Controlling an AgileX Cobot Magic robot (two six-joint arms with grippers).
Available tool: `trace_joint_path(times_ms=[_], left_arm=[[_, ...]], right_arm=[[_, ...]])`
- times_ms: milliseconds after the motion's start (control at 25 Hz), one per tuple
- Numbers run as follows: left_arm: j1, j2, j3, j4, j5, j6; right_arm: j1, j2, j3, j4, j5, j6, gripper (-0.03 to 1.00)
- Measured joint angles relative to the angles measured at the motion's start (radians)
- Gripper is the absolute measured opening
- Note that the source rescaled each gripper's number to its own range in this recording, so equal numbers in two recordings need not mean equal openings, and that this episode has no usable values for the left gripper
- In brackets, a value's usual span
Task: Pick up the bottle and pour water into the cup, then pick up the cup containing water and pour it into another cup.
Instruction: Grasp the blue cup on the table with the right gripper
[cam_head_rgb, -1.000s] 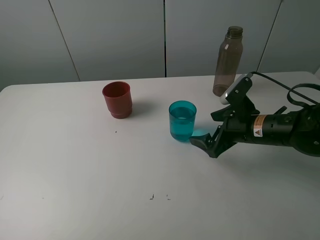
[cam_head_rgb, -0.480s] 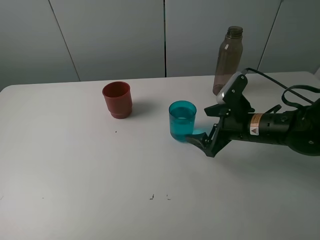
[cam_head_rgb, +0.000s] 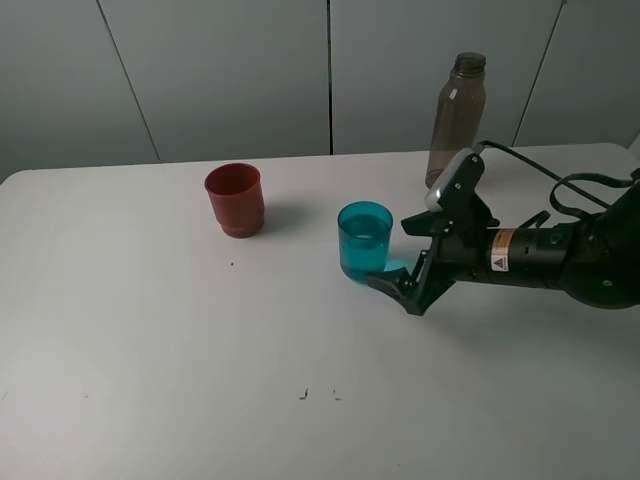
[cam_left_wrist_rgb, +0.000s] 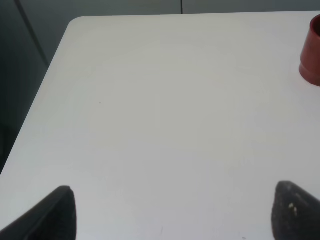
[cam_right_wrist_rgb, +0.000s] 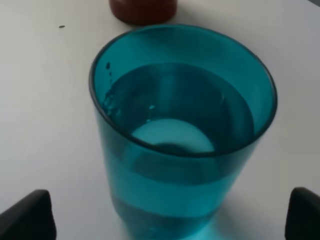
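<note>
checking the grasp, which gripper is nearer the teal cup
Right. The right gripper is open right at the teal cup; the left gripper is away short of the red cup.

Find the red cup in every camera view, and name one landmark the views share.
Exterior high: the red cup stands left of centre, left of the teal cup.
Left wrist: a sliver cut off at the frame edge.
Right wrist: only its base, beyond the teal cup.
Shared landmark: the white table.

We see the right gripper (cam_head_rgb: 392, 256) has slid left across the bench (cam_head_rgb: 150, 350) toward the cup (cam_head_rgb: 364, 240). Its spread fingers (cam_head_rgb: 395, 290), short of the cup a second ago, now reach its base.
</note>
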Motion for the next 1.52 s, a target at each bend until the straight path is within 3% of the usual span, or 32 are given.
trace_joint_path(times_ms=[160, 1520], left_arm=[[0.000, 0.000, 0.000, 0.000, 0.000, 0.000], [0.000, 0.000, 0.000, 0.000, 0.000, 0.000]], right_arm=[[0.000, 0.037, -0.008, -0.004, -0.063, 0.000, 1.00], [0.014, 0.179, -0.141, -0.025, -0.178, -0.030, 1.00]])
